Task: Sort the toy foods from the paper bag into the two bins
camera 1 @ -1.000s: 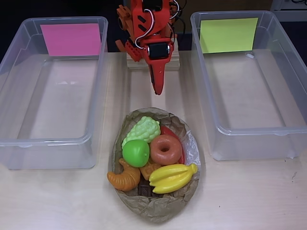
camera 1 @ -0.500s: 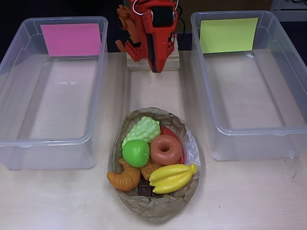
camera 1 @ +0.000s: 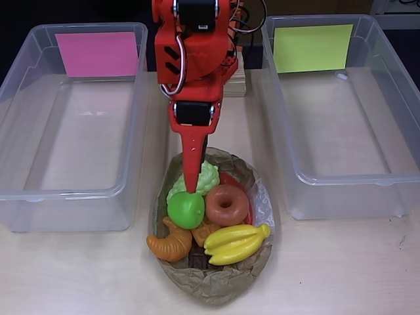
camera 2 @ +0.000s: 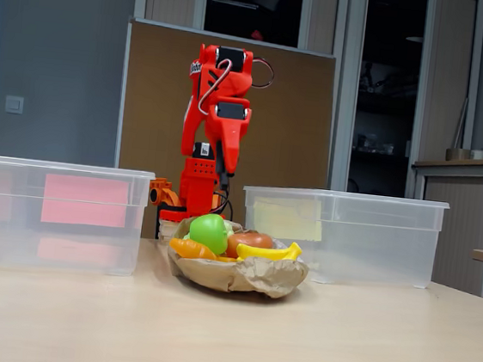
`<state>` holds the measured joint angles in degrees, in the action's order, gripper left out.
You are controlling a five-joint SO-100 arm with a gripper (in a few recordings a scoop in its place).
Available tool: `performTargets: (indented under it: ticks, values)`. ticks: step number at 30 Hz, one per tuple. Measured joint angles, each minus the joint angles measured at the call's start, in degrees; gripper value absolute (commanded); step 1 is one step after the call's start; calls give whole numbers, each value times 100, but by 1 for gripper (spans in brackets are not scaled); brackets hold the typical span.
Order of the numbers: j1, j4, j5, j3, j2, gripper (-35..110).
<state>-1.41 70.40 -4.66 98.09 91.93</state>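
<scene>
Brown board [camera 2: 290, 126] before grey wall [camera 2: 51, 57]

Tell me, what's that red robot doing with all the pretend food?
The red arm's fingers hang over the paper bag, right above the green apple and the grapes. Nothing is picked up yet. The donut, bananas and croissant sit in the bag. The pink-card bin and the yellow-green-card bin hold no food.

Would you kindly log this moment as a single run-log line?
gripper: above green apple, jaw state unclear | paper bag: all toys inside | pink-card bin: no toys | yellow-green-card bin: no toys
</scene>
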Motion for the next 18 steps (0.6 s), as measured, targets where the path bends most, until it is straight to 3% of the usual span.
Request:
performTargets:
  ticks: [8, 18]
  values:
    - [-62, -62, -1310, -554, -1125, 47]
    - [-141, 0, -1688, -1661, -2505, 46]
